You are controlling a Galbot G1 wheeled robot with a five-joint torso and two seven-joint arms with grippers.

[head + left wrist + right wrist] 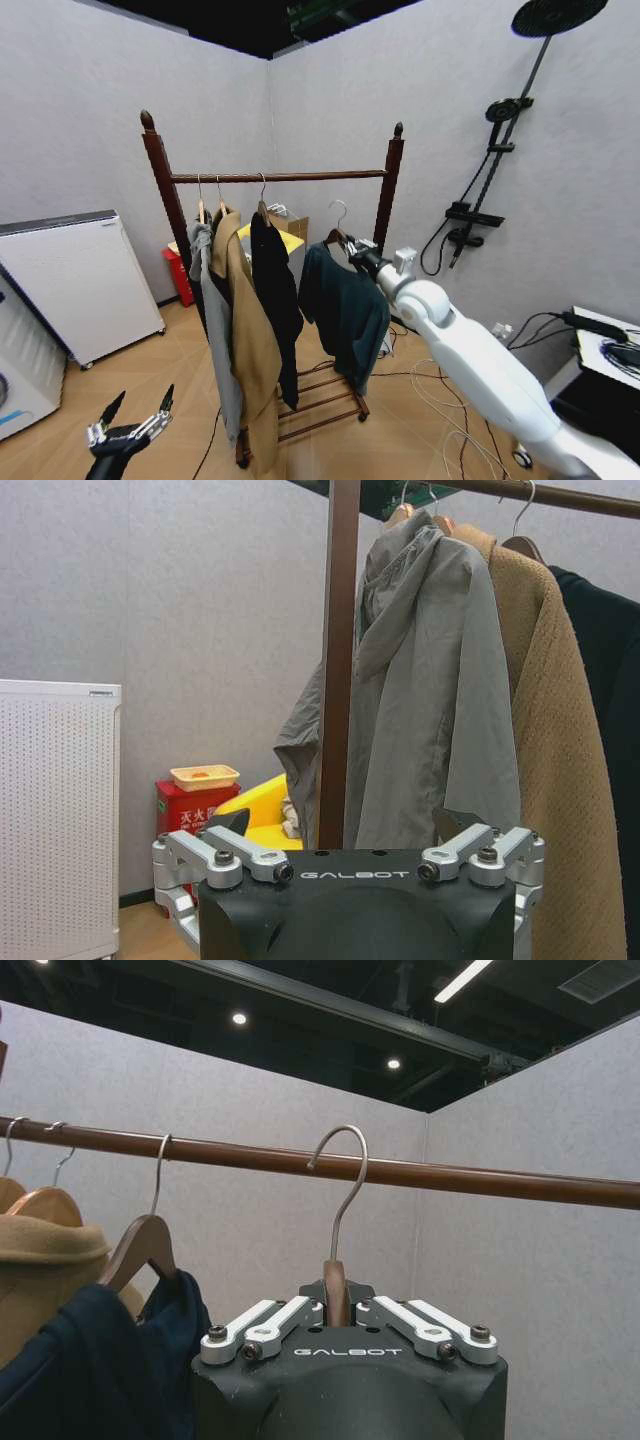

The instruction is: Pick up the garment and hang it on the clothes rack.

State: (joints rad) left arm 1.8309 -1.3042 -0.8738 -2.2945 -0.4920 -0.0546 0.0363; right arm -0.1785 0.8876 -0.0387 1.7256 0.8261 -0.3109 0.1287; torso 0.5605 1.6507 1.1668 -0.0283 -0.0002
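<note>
The right gripper (pixel 357 251) pinches the wooden hanger (pixel 337 1290) of the teal-blue garment (pixel 345 310), held just below the clothes rack's top bar (pixel 280 177), hook (pixel 345 1175) not yet over it; beside it hang a black coat (pixel 277 290), tan coat (pixel 250 340) and grey jacket (pixel 430 680). The left gripper (pixel 135 408) waits low with jaws spread.

Occlusions and cut-offs. The right gripper (pixel 338 1312) hides the lower neck of the hanger (pixel 338 1278) it grips, and the garment (pixel 345 305) below lies behind the gripper body in the right wrist view. The clothes rack (pixel 340 660) post runs out at 12 o'clock in the left wrist view, its foot hidden by the left gripper (pixel 355 855). The tan coat (pixel 560 780) is cut off at 5 o'clock.
</note>
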